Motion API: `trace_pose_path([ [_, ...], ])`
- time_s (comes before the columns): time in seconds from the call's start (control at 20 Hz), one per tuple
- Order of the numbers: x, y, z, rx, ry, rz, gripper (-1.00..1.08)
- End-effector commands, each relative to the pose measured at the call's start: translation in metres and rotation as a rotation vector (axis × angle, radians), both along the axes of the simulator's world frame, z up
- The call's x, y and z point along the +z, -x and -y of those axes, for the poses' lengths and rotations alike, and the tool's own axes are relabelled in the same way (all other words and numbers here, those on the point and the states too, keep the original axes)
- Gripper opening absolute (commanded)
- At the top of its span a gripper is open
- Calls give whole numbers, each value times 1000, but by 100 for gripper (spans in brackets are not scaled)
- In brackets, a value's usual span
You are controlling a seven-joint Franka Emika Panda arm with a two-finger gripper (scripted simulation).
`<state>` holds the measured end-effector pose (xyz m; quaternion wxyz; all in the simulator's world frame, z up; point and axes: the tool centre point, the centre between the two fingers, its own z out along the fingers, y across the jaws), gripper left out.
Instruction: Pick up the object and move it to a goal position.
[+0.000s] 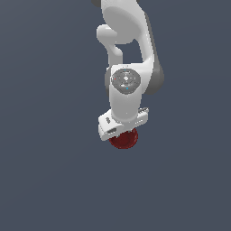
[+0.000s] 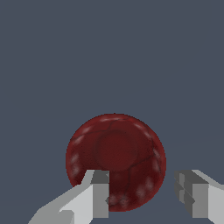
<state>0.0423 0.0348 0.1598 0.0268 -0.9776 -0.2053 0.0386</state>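
The white two-fingered gripper (image 2: 142,197) hangs wide open and empty over the small dark red round ribbed bowl (image 2: 116,159), which sits at the arm's six o'clock in the exterior view; I'd straddle one rim wall, descend squarely, then close.

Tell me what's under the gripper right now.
The dark red bowl sits under the open gripper. One finger overlaps its rim, covering part of it.

Dark red bowl (image 2: 116,157) sits between the spread tool (image 2: 146,194) fingers.
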Motion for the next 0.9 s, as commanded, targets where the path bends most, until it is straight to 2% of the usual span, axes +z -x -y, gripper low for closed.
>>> trace_pose_path([
  [0.0, -6, -5, -2, 67, -13, -21, 28],
  [0.4, -27, -17, -6, 273, -66, -82, 28],
  [0.85, -51, -27, -7, 496, -149, -140, 28],
])
